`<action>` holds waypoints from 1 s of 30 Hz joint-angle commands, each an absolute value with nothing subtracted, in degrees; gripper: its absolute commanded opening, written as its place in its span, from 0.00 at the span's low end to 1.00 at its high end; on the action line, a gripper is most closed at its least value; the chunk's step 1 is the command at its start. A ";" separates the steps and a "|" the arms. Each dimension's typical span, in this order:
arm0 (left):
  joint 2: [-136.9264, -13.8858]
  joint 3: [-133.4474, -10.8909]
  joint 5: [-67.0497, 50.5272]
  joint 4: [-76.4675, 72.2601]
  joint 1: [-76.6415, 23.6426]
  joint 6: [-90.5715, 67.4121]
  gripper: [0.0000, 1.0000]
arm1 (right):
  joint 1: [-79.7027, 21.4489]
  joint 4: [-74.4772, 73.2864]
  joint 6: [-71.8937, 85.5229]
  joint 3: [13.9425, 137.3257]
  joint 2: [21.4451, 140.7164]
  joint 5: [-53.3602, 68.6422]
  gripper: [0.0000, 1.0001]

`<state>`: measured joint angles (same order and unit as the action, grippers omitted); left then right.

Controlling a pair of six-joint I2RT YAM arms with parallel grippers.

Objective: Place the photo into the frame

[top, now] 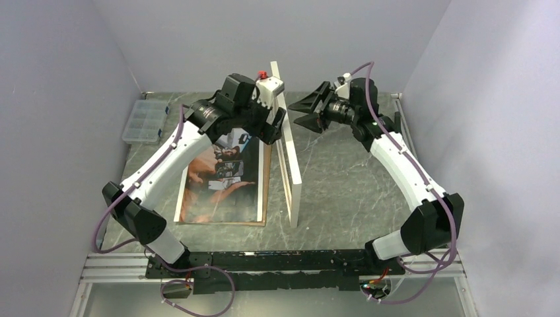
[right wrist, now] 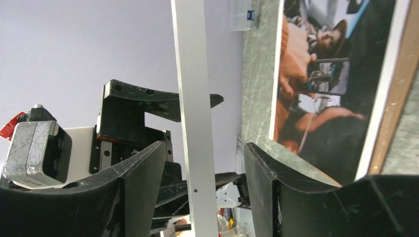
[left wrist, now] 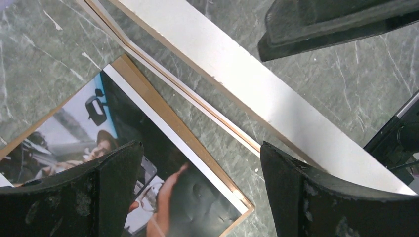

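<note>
The frame (top: pixel 289 165) stands upright on its long edge in the middle of the table, white rim up (right wrist: pixel 192 98); its white side also crosses the left wrist view (left wrist: pixel 237 74). The photo (top: pixel 224 175) lies flat to its left, face up, on a brown backing panel (top: pixel 266 188); its corner shows under my left fingers (left wrist: pixel 128 113), and the right wrist view shows it beyond the frame (right wrist: pixel 321 74). My left gripper (top: pixel 276 127) hovers wide open beside the frame's far end, above the photo's corner (left wrist: pixel 200 148). My right gripper (top: pixel 298 111) is open, its fingers pointing at the frame's rim (right wrist: pixel 205 148) from the right, their tips just short of it.
A clear plastic compartment box (top: pixel 144 121) sits at the back left. Grey walls close in the marbled table on three sides. An aluminium rail (top: pixel 119 267) with both arm bases runs along the near edge. The backing panel's brown border (left wrist: pixel 163 98) frames the photo.
</note>
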<state>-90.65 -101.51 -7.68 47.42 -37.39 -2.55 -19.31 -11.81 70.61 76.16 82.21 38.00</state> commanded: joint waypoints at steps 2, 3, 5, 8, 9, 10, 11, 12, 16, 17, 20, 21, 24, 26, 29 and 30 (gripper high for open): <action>-93.34 -106.23 -6.24 45.06 -38.58 -1.51 0.94 | -17.05 -23.33 60.40 81.57 80.00 38.62 0.65; -93.87 -107.08 -6.17 44.94 -38.86 -1.42 0.94 | -16.59 -24.04 59.90 81.57 79.92 38.96 0.65; -95.07 -108.47 -5.99 44.59 -39.59 -1.25 0.94 | -15.60 -24.67 59.20 81.14 79.54 39.62 0.66; -97.70 -111.24 -5.58 44.21 -40.53 -1.59 0.94 | -14.26 -24.66 58.98 80.31 78.65 40.17 0.67; -98.56 -112.47 -5.39 44.51 -40.74 -1.93 0.94 | -13.84 -24.67 58.90 80.11 78.47 40.43 0.68; -99.17 -113.44 -5.18 44.83 -40.78 -2.05 0.94 | -13.42 -24.66 59.05 79.93 78.22 40.77 0.68; -99.32 -113.77 -4.80 44.75 -40.78 -2.03 0.94 | -13.16 -24.21 59.23 79.62 77.89 41.09 0.69; -99.10 -113.36 -4.38 44.31 -40.78 -1.84 0.94 | -12.76 -23.91 59.38 79.21 77.39 41.31 0.70; -98.86 -112.08 -4.56 42.85 -40.78 -1.60 0.94 | -10.96 -23.05 59.85 78.25 75.70 42.19 0.73; -99.26 -112.61 -4.69 43.17 -40.77 -1.91 0.94 | -10.58 -23.08 59.85 78.31 75.31 42.33 0.73; -100.24 -113.64 -4.82 43.55 -40.78 -2.19 0.94 | -9.68 -24.74 58.74 79.38 75.30 42.33 0.73; -100.28 -113.70 -4.46 43.67 -40.78 -2.15 0.94 | -9.45 -26.08 57.60 79.89 75.51 42.14 0.73; -99.42 -112.32 -2.09 43.80 -40.78 -1.62 0.94 | -8.66 -32.93 53.14 82.01 76.05 39.70 0.71; -98.42 -110.13 -0.34 44.01 -40.65 -0.87 0.94 | -8.29 -39.84 47.98 84.98 76.88 34.91 0.69; -97.91 -106.61 2.16 45.38 -39.77 -0.70 0.94 | -7.83 -48.97 40.25 88.66 78.25 27.72 0.66; -98.10 -105.71 2.50 46.28 -39.08 -0.70 0.94 | -7.77 -51.08 38.36 89.16 78.45 25.36 0.65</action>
